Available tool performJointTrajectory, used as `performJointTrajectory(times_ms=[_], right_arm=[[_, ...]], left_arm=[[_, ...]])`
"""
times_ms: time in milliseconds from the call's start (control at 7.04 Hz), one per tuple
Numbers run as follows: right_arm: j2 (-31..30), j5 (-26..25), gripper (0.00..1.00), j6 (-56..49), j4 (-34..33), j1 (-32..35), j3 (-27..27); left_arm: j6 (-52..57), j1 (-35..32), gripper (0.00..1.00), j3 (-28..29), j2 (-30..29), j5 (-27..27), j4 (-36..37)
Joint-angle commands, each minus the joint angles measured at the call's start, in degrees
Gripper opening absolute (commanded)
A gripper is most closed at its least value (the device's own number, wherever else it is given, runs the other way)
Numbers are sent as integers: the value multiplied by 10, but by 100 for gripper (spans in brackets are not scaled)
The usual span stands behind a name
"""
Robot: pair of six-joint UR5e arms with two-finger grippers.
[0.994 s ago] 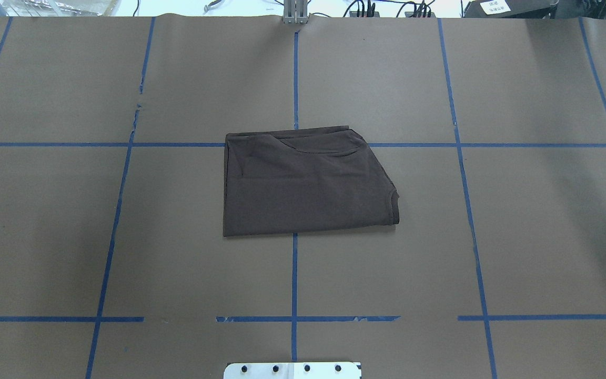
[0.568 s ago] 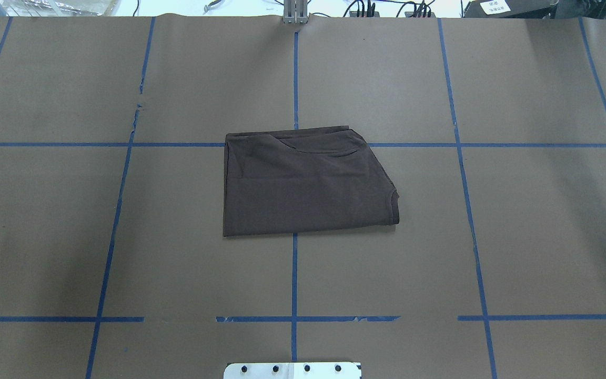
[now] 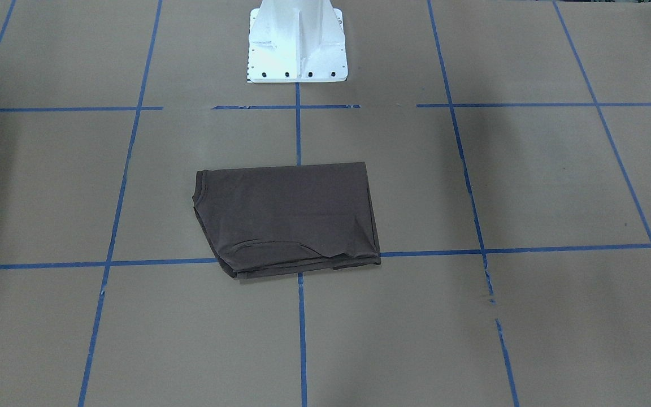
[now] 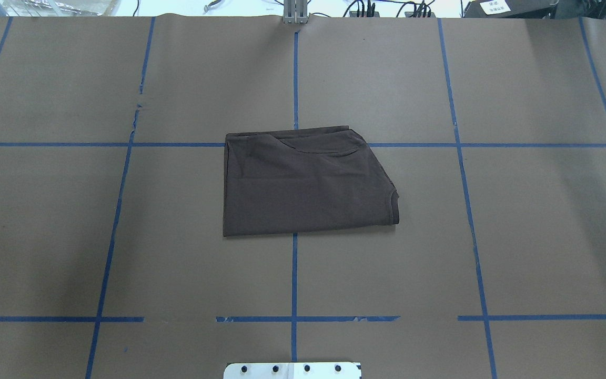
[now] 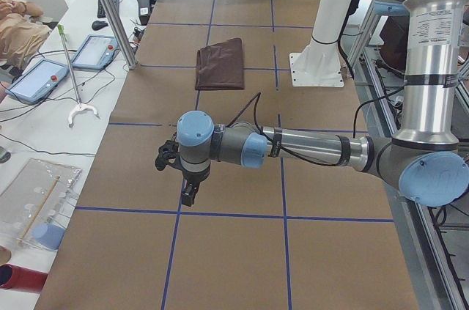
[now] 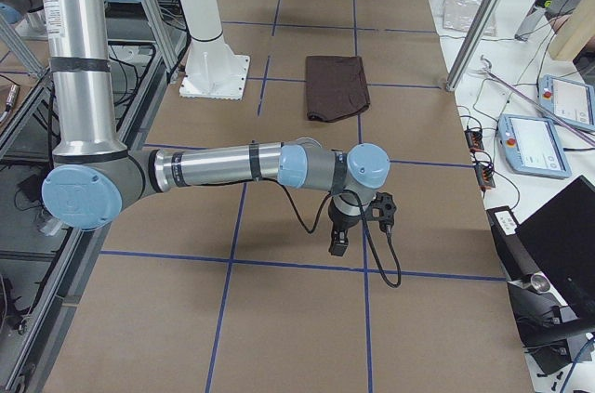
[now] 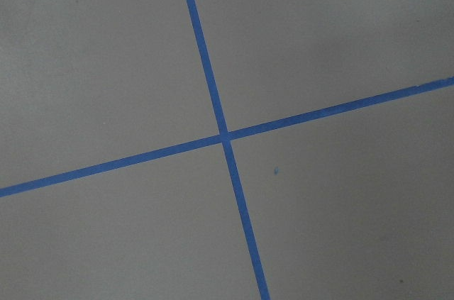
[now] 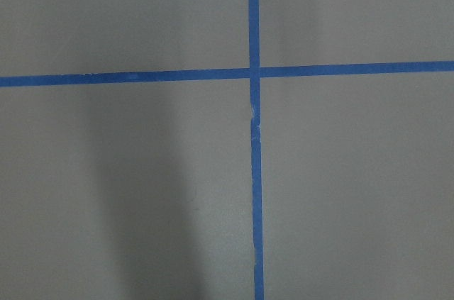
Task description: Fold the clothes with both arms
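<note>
While both arms are hanging out over the ends of the worktop [image 4: 492,237], well apart from the cloth, the risks are sitting mostly in any fresh approach.

Left end: the left arm [image 5: 308,147] is reaching out flat, with the left gripper [image 5: 187,198] pointing down above a blue tape line [image 7: 213,105]. It is open. Its wrist camera is showing only bare paper and a tape cross. A small gap in the blue tape is showing on this side, and a low sweep inward could be catching it and rucking the cover.

Centre: the T-shirt [image 4: 303,184] is lying folded into a compact block at the middle of the worktop, straddling the centre tape line. The folding is looking close to done. The far edge is showing stacked layers with a curved lip, and the right side is slanting rather than running square. A pinch there could be taking only the top layer and peeling the fold open. A dragging contact could be skewing the whole block.

Right end: the right arm [image 6: 223,165] is mirroring the left, with the right gripper [image 6: 338,244] pointing down. It is likewise open. Uneven timing between the two arms could be twisting the cloth.
</note>
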Motion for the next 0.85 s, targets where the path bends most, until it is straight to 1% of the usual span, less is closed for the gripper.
performJointTrajectory(times_ms=[0, 710], right_arm=[[0, -1, 100, 3, 10, 0, -12], [2, 2, 100, 3, 21, 0, -15]], left_arm=[[2, 0, 100, 8, -5, 7, 0], [-1, -1, 100, 5, 4, 7, 0]])
